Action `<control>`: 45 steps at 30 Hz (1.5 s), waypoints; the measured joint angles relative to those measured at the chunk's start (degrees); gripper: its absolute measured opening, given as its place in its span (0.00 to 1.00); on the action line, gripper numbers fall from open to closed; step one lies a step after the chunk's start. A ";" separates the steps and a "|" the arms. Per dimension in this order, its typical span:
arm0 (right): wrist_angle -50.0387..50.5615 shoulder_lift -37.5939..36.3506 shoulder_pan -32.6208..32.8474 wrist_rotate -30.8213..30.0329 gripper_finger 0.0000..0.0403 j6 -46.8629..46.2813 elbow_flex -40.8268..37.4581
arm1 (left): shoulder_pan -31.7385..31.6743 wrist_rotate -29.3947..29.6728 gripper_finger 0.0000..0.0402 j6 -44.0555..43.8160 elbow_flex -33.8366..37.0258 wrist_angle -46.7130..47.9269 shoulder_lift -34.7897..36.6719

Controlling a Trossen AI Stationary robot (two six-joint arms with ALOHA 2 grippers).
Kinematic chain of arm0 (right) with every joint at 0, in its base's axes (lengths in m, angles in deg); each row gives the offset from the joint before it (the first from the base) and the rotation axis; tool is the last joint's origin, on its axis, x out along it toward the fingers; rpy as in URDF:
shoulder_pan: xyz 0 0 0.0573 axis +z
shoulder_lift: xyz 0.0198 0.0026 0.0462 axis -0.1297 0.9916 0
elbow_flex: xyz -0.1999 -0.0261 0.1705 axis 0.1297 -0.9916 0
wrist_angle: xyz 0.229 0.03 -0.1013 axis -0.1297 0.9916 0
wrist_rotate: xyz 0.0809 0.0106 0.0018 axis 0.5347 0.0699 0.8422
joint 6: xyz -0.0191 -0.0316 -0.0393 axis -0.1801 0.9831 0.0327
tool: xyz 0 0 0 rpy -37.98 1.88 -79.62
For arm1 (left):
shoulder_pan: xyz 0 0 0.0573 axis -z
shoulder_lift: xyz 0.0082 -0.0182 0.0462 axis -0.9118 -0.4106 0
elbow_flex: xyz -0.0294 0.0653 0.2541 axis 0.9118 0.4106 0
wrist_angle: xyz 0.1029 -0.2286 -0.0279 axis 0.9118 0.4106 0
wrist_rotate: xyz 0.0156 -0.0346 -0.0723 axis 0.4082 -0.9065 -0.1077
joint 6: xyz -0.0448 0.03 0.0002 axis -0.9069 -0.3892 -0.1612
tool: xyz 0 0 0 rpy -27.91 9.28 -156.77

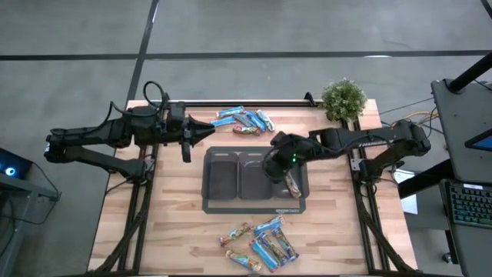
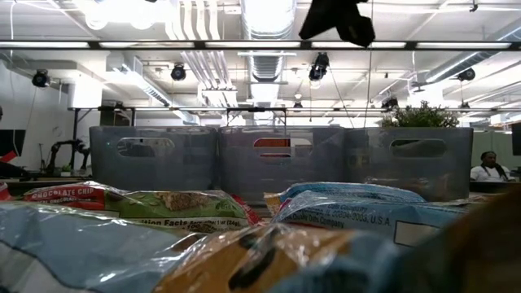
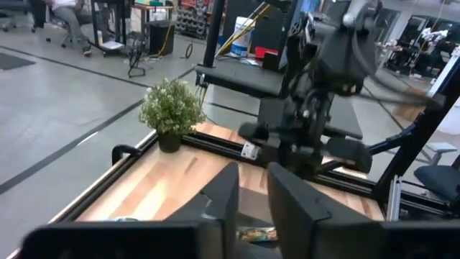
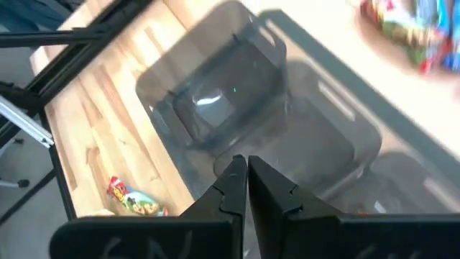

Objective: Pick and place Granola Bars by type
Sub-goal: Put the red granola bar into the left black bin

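I see the right hand (image 1: 278,171) closed and empty at frame centre, over the grey bin (image 1: 219,201); one granola bar (image 1: 292,185) lies beside it in the right compartment. Left hand (image 1: 187,146) state: slightly open and empty. Other bars (image 1: 261,245) lie at lower centre.

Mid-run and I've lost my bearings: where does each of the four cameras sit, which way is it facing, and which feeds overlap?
High view: overhead, straight down on the table; both arms, the grey bin, two bar piles.
Low view: table height, level across granola bars toward the bin and room; an arm hangs at the top.
Left wrist view: past the left gripper toward the potted plant and right arm.
Right wrist view: down past the shut right gripper into the bin.
Shared: the plant shows in the high and left wrist views.
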State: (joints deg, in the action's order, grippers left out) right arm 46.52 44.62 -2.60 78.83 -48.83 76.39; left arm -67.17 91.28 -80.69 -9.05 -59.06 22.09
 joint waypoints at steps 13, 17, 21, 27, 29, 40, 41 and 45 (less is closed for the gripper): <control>5.09 -7.09 -4.24 -0.01 0.02 9.65 -0.53 | -1.05 3.15 0.37 0.09 -2.91 11.36 0.07; 4.88 -10.79 -5.39 0.09 0.02 11.21 -0.81 | -2.04 3.24 0.37 1.72 -3.17 12.28 0.04; 4.79 -13.88 -5.96 -0.06 0.02 14.20 -1.02 | -3.32 3.26 0.37 2.66 -3.17 12.78 0.04; 4.89 -17.10 -6.46 -1.43 0.02 15.55 -1.57 | -4.16 1.52 0.37 3.48 -3.17 12.78 0.04; 4.87 -17.79 -6.78 -1.52 0.02 15.63 -1.92 | -4.13 0.90 0.37 3.56 -3.17 12.80 0.04; 4.76 -19.15 -7.55 -1.58 0.02 15.38 -3.93 | -4.11 -1.40 0.37 3.74 -3.17 15.25 -0.51; 4.77 -19.11 -7.55 -1.57 0.02 15.38 -3.93 | -4.11 -1.94 0.37 4.08 -3.14 15.42 -0.61; 4.80 -18.99 -7.55 -1.52 0.02 15.14 -3.97 | -4.11 -3.85 0.37 4.90 -3.14 15.34 -0.89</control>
State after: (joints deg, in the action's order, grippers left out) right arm 51.31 25.63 -10.15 77.31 -33.69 72.42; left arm -71.28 87.43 -75.79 -12.19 -43.72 21.19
